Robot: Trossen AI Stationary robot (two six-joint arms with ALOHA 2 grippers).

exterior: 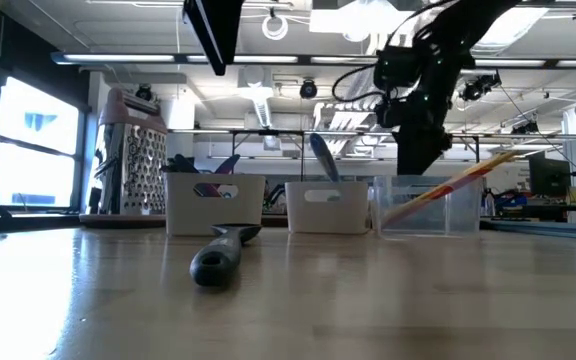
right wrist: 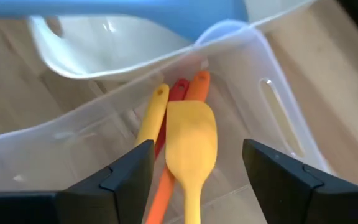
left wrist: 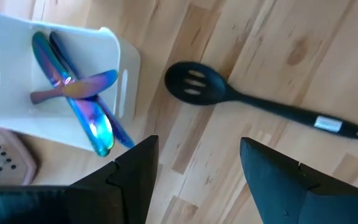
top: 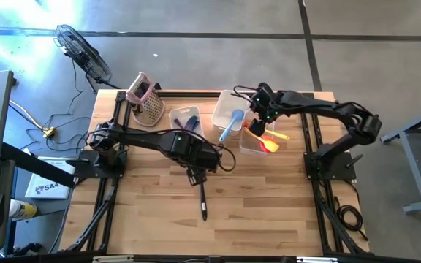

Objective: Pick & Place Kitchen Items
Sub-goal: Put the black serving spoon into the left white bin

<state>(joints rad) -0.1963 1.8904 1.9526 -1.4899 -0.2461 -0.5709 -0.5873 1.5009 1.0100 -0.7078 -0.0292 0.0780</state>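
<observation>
Left end effector [top: 195, 177] hovers open over the counter [top: 269, 212], nothing held, just short of the black slotted spoon [top: 202, 201] lying loose mid-counter, its bowl close to a white tub. Right end effector [top: 256, 113] is open and empty above the clear tub [right wrist: 278, 118] holding the yellow spatula [right wrist: 191, 146] plus orange and red utensils.

Likely next step: pick the spoon. Centre the jaws across its handle [left wrist: 278, 111], not the bowl, descend square to the counter, close firmly. It's slim and may twist or slide.
</observation>
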